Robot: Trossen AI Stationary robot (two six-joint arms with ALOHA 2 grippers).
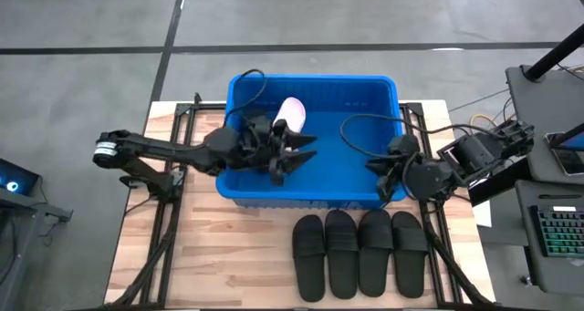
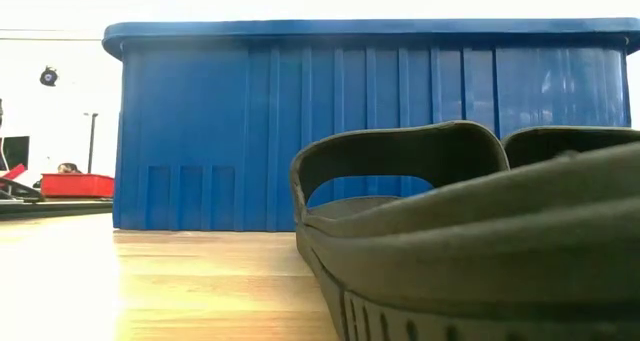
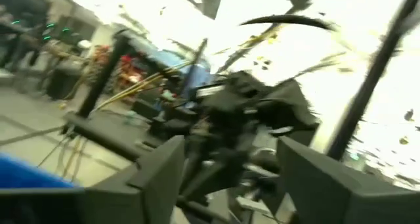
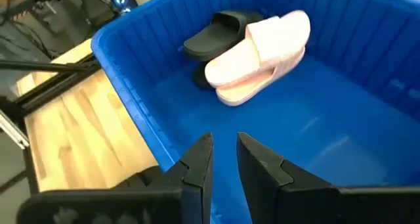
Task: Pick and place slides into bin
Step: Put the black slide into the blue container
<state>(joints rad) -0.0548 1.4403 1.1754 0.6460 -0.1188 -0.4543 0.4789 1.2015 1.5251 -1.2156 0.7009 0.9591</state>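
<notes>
The blue bin (image 1: 365,101) stands at the table's far middle; it also shows in the low view (image 2: 250,131). In it lie a pale pink pair of slides (image 4: 262,50) and a black slide (image 4: 213,33); the pink shows in the high view (image 1: 290,113). Several black slides (image 1: 360,252) lie side by side, soles down, on the table in front of the bin. My left gripper (image 1: 294,160) is open and empty over the bin's left half (image 3: 230,158). My right gripper (image 1: 381,176) hangs over the bin's near right corner, empty, its fingers a narrow gap apart (image 4: 224,142).
The bin's near wall (image 2: 400,131) rises just behind the row of black slides (image 2: 450,241). Black frame rails (image 1: 169,229) run along both sides of the wooden table (image 1: 228,265). A desk with a keyboard (image 1: 557,229) stands off the right edge.
</notes>
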